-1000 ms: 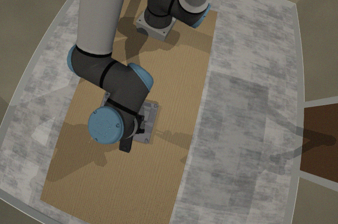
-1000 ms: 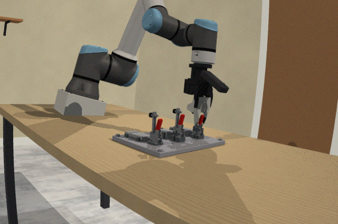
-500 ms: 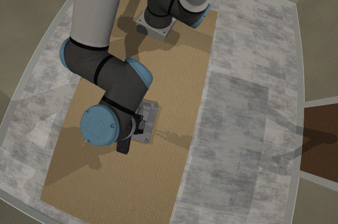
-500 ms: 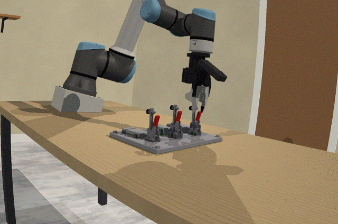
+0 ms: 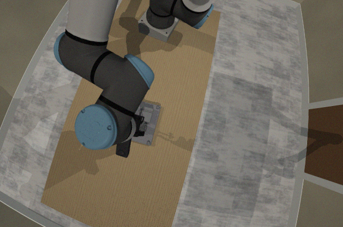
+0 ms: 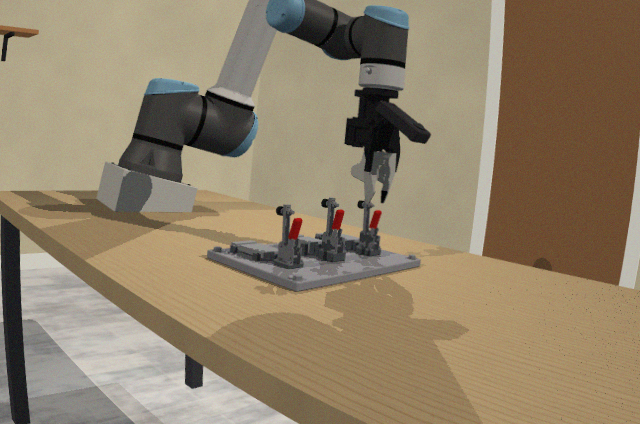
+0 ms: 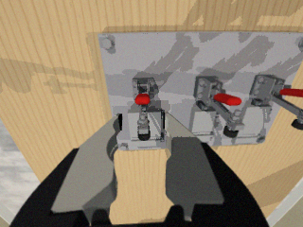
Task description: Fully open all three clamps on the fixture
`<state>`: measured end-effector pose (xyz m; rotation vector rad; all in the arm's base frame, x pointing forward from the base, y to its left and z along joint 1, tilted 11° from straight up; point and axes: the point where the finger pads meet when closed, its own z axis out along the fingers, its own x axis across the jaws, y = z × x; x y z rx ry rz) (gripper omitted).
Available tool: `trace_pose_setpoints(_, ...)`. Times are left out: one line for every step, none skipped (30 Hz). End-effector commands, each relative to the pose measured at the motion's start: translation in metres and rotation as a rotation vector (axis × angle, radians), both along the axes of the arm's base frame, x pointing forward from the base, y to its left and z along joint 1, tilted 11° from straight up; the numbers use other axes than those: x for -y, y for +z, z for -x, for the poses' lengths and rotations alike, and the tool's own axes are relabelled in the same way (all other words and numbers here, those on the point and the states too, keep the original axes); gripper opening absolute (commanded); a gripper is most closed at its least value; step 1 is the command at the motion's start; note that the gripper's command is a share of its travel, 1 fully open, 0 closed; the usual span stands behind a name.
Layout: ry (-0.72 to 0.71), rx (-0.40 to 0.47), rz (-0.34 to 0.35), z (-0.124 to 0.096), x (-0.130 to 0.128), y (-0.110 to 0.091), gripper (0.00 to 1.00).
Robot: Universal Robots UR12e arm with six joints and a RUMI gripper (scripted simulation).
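The grey fixture plate (image 6: 315, 264) lies on the wooden table and carries three toggle clamps with red handles. In the exterior view the left (image 6: 295, 228), middle (image 6: 337, 219) and right (image 6: 375, 218) handles all stand upright. My gripper (image 6: 376, 194) hangs just above the right clamp, fingers pointing down, partly open with nothing between them. In the wrist view the fingers frame that clamp (image 7: 142, 99) from above, and the other two clamps (image 7: 226, 99) (image 7: 291, 93) lie to its right. Grey parts (image 7: 142, 130) sit on the plate under the clamp arms. In the top view the wrist covers most of the fixture (image 5: 149, 123).
The robot base (image 6: 147, 192) stands at the far left of the table. A brown door (image 6: 568, 124) is behind on the right. The table's front edge (image 6: 155, 305) runs diagonally below the fixture.
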<state>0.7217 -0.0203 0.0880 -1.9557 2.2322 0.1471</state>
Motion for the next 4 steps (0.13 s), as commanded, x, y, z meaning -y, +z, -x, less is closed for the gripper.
trace_pose_setpoints(0.0, 0.001, 0.0, -0.0006, 0.0003, 0.0011, 0.28)
trace_pose_setpoints(0.0, 0.001, 0.0, -0.0006, 0.0003, 0.0011, 0.28)
trace_pose_setpoints(0.0, 0.001, 0.0, -0.0006, 0.0003, 0.0011, 0.28)
trace_pose_setpoints(0.0, 0.001, 0.0, -0.0006, 0.0003, 0.0011, 0.28)
